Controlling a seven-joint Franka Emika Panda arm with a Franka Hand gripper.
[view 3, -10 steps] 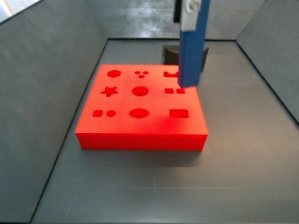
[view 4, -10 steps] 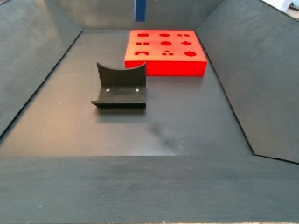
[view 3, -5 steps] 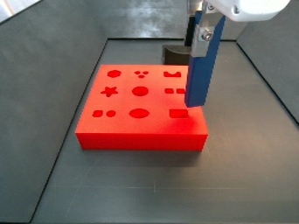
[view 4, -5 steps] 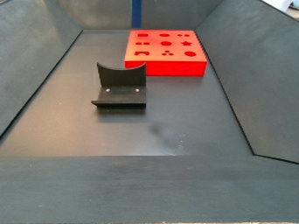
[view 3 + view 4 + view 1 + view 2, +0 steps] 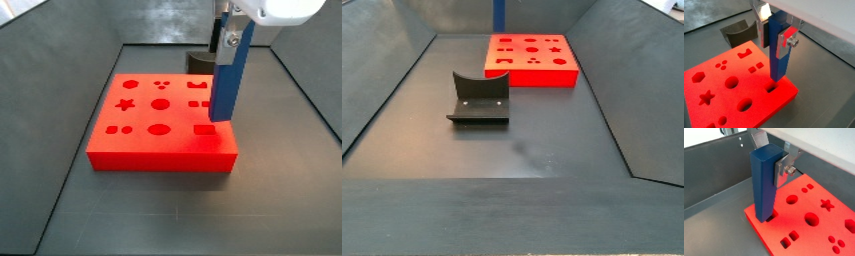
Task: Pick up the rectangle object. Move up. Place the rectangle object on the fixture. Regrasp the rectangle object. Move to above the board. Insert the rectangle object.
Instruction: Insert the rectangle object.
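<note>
The rectangle object [image 5: 226, 80] is a long blue block, held upright by my gripper [image 5: 231, 40], which is shut on its upper part. In both wrist views the silver fingers [image 5: 785, 44] [image 5: 783, 170] press its sides, with the gripper [image 5: 774, 45] [image 5: 767, 165] above the board. The block's [image 5: 778, 55] lower end hangs just over the rectangular cutout [image 5: 771, 88] near a corner of the red board [image 5: 150, 140]. In a wrist view the block [image 5: 764, 188] reaches down to that cutout [image 5: 771, 219]. The dark fixture [image 5: 478, 98] stands bare beside the board [image 5: 531, 60].
Grey sloped walls [image 5: 389, 70] ring the dark floor [image 5: 529, 140]. The board carries other cutouts, among them a star [image 5: 126, 103] and circles [image 5: 159, 103]. The fixture [image 5: 201, 63] shows behind the board, and also in a wrist view [image 5: 739, 32].
The gripper has carried the blue block from the far part of the board toward its near edge and lower, over the rectangular cutout. In the last half second it barely moved.
</note>
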